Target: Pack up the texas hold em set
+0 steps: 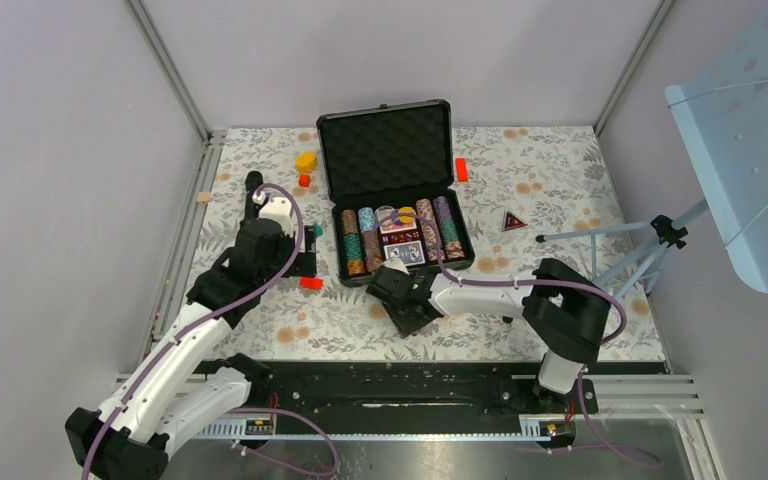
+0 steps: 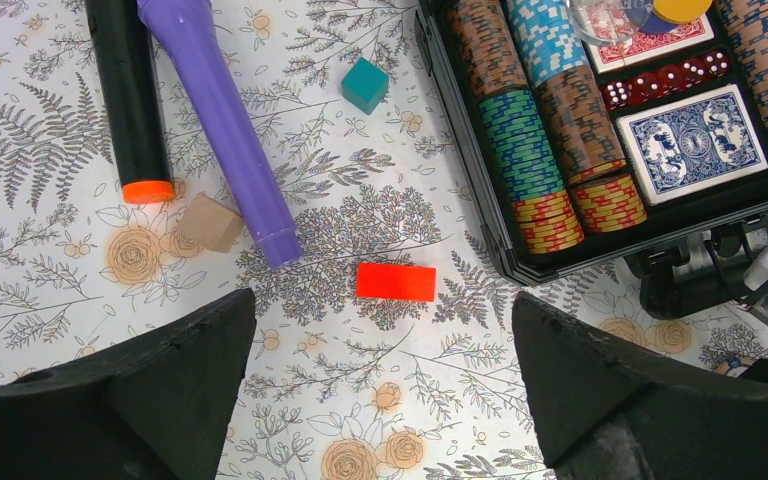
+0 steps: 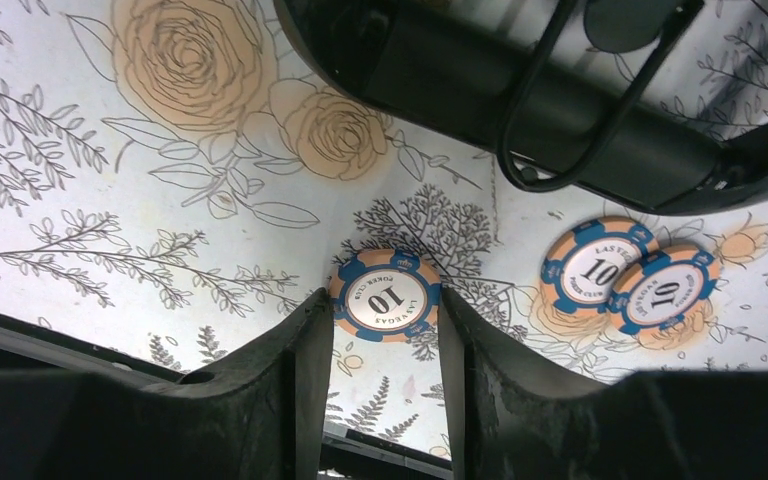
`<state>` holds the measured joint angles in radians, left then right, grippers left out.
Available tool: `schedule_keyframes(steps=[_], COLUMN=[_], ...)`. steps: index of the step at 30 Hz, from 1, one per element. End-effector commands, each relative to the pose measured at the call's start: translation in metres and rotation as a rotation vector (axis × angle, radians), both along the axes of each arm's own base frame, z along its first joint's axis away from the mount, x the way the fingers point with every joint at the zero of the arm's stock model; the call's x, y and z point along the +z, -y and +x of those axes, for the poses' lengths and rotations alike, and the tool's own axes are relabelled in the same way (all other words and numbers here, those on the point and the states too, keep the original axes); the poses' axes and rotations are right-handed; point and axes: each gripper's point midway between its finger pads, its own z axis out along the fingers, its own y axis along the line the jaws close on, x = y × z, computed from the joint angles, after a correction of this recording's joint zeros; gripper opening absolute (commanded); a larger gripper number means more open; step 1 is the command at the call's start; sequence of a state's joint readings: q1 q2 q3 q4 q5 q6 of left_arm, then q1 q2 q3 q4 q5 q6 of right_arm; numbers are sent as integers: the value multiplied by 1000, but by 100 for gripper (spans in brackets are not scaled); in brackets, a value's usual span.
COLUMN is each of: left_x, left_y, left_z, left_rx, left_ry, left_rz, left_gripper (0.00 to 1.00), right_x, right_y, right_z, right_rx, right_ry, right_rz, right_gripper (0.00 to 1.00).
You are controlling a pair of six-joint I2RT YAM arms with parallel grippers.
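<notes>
Right gripper (image 3: pixel 380 310) sat low in the middle of its wrist view, half closed, pinching 1 chip (image 3: pixel 385 297) lying flat on the table (image 3: pixel 110 200). 2 more chips (image 3: pixel 592 263) lay to the right, with the case (image 1: pixel 385 150) just above. Left gripper (image 2: pixel 382 310) gaped wide, holding nothing.

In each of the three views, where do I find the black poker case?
Top external: the black case lies open at the table's middle, lid toward the far side.
Left wrist: the case fills the upper right corner, chips and cards showing.
Right wrist: the case runs along the top edge, only its outer wall and handle.
Shared landmark: the floral table cover.
</notes>
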<state>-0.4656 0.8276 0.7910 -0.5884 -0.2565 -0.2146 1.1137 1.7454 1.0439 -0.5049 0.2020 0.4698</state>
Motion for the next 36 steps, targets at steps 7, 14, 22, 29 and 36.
schedule_keyframes(steps=[7,14,22,29,36], left_x=[7,6,7,7,6], left_y=[5,5,5,5,5], left_z=[5,5,6,6,6], left_rx=[-9,-9,-9,-8,-7], left_ry=[31,30,31,32,30], left_rz=[-28,-27,-28,-27,-26], left_gripper=[99,99,99,99,99], right_x=[33,35,27,22,15], right_y=[18,39,78,95,96], right_z=[14,28,48,60,60], right_rx=[-67,-131,-234,-297,-319], right_ry=[66,76,69,49,23], right_rz=[17,4,-34,-12,3], right_gripper=[43,44,44,44,45])
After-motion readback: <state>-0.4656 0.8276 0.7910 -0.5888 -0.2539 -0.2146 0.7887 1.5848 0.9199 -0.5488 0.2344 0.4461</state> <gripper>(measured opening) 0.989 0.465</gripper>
